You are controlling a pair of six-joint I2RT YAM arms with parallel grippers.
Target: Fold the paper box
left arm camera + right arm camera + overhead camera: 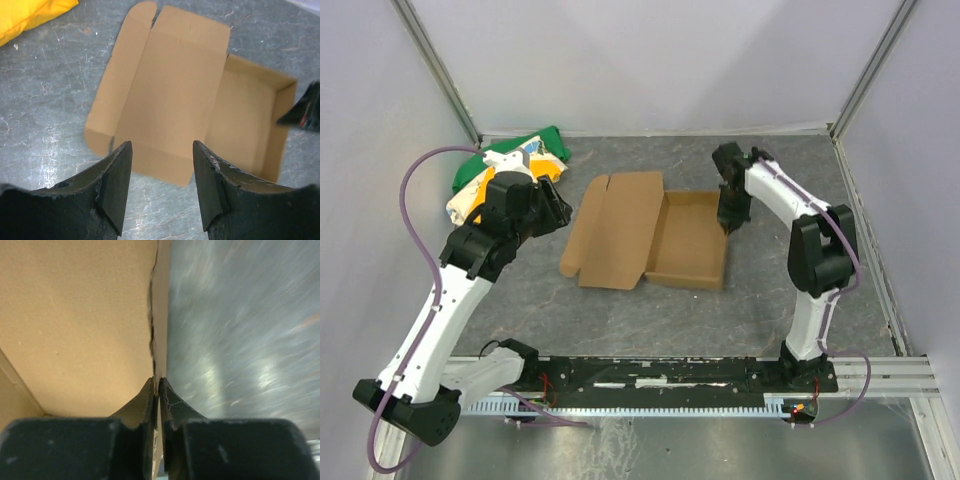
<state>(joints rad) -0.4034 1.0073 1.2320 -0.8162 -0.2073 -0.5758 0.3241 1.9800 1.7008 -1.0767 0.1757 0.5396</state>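
The brown cardboard paper box point(650, 240) lies mid-table, its tray part on the right with walls up and its lid panel point(615, 228) open flat to the left. My right gripper point(726, 222) is shut on the tray's right wall point(159, 315), one finger on each side of it. My left gripper point(555, 212) is open and empty, hovering just left of the lid. In the left wrist view the box point(170, 95) lies beyond my open gripper point(162, 150). The right gripper's tip point(305, 112) shows at the tray's far wall.
A green, yellow and white cloth bundle point(510, 165) lies at the back left behind my left arm; its yellow part point(30, 15) shows in the left wrist view. Pale walls enclose the grey table point(650, 320) on three sides.
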